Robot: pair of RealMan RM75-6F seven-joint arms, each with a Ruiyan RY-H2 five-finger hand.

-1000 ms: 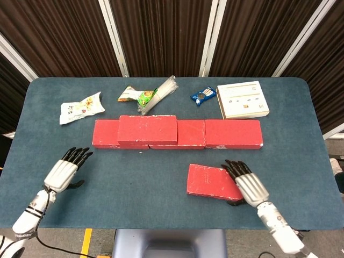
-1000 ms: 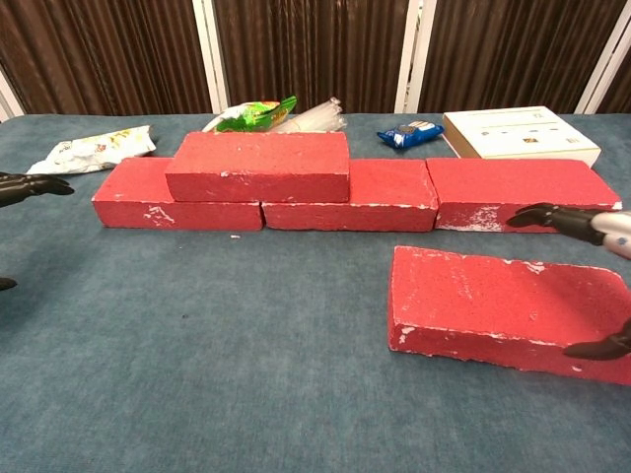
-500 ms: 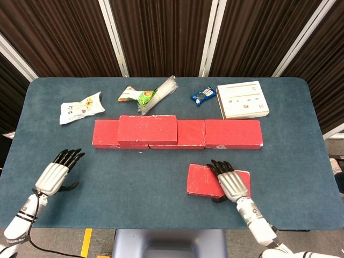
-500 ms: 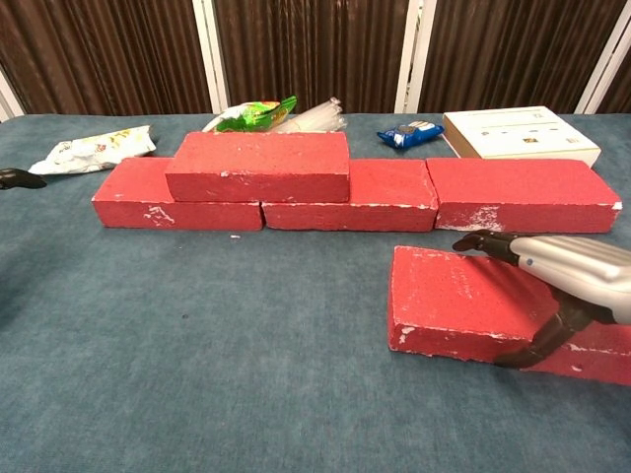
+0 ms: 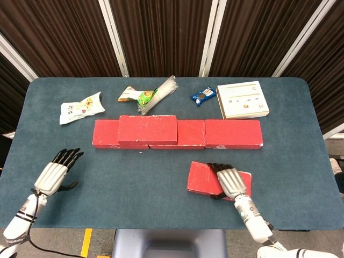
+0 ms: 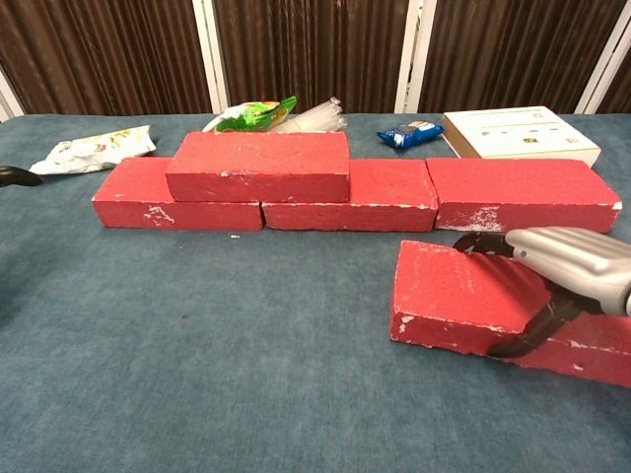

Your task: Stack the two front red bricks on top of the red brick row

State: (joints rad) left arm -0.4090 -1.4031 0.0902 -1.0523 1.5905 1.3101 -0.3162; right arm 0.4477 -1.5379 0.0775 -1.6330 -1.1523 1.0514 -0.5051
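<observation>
The red brick row (image 5: 234,134) (image 6: 523,193) runs across the middle of the table. One red brick (image 5: 148,129) (image 6: 256,166) lies stacked on the row's left part. A loose red brick (image 5: 203,177) (image 6: 454,296) lies in front of the row's right half, turned slightly askew. My right hand (image 5: 231,181) (image 6: 570,264) grips it from above, fingers over its top and far edge, thumb on its near face. Over the table's front left, my left hand (image 5: 54,173) is held with fingers spread and nothing in it; the chest view shows only a left hand fingertip (image 6: 15,176).
Behind the row lie a white snack bag (image 5: 80,107), a green packet (image 5: 137,95) with a clear wrapped bundle (image 5: 161,92), a blue packet (image 5: 203,95) and a white box (image 5: 243,99). The table's front edge is close to both hands.
My right hand slid left onto the loose brick and closed around it; the brick turned and shifted slightly. My left hand drew back toward the front left.
</observation>
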